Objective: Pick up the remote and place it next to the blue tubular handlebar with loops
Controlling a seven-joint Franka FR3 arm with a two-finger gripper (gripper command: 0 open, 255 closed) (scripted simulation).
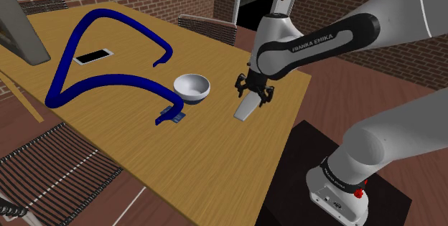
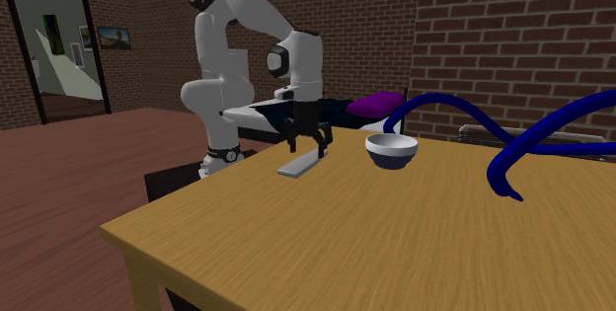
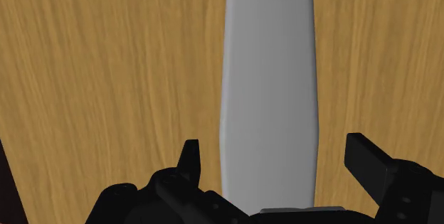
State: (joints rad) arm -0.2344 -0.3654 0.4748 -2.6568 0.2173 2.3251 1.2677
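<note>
Brick walls ring the wooden counter (image 1: 215, 153), where the grey remote (image 1: 245, 108) lies flat toward the shoulder view's right. It is well apart from the blue handlebar (image 1: 66, 59) at that view's left, with a white bowl (image 1: 192, 86) between them. The gripper (image 3: 277, 160) hangs spread over one end of the remote, its fingers (image 3: 191, 162) either side and not touching; clamped so near the end, I'd expect the remote to droop, twist loose or clip the bowl.
</note>
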